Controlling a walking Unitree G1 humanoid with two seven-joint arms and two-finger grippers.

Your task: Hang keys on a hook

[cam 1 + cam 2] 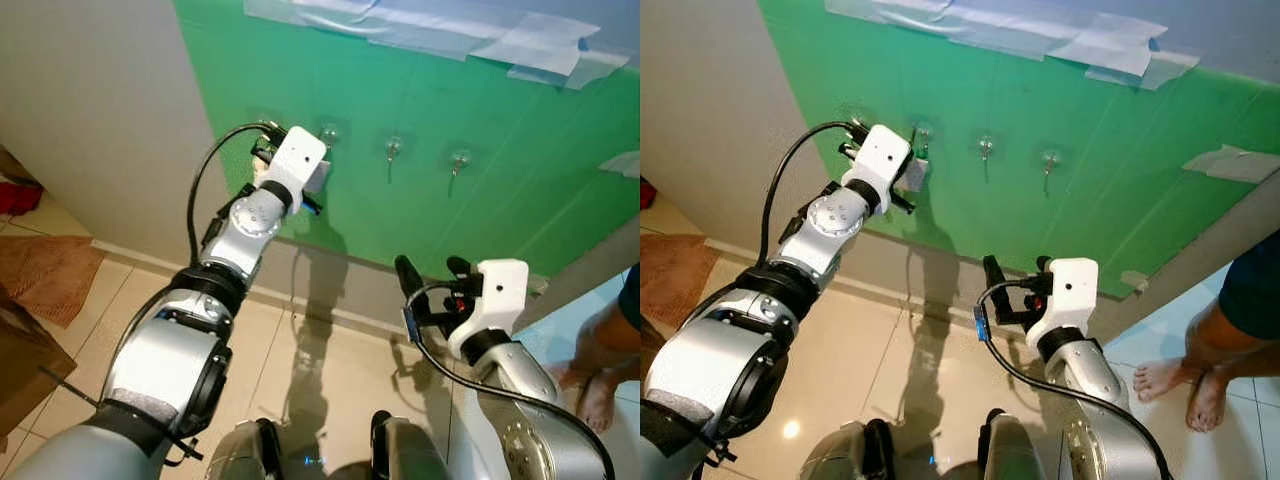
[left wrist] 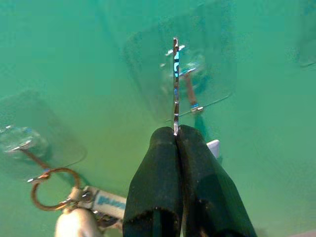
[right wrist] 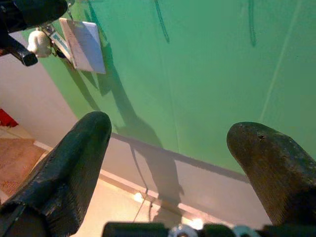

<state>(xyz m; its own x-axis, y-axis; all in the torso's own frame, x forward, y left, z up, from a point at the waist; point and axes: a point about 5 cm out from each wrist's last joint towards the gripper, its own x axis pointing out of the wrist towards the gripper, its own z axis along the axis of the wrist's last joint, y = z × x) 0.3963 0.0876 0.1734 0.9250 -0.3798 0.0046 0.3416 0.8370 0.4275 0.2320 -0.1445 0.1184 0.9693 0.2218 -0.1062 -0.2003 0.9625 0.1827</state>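
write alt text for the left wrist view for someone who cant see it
The left gripper, its two black fingers shut on a thin metal key ring seen edge-on, holds it up at a clear adhesive hook on a green wall. Beside it, another hook already carries a copper-coloured ring with a tag.

1. Left end effector (image 1: 318, 172): your head views hide its fingertips behind its white housing.
2. Keys (image 2: 74, 215): cut by the left wrist picture's lower edge; you see only a ring, tag and pale charm.
3. Person (image 1: 1210, 350): cropped at the right edge, legs and bare feet alone visible.
4. Right end effector (image 3: 168, 148): finger bases run off frame.
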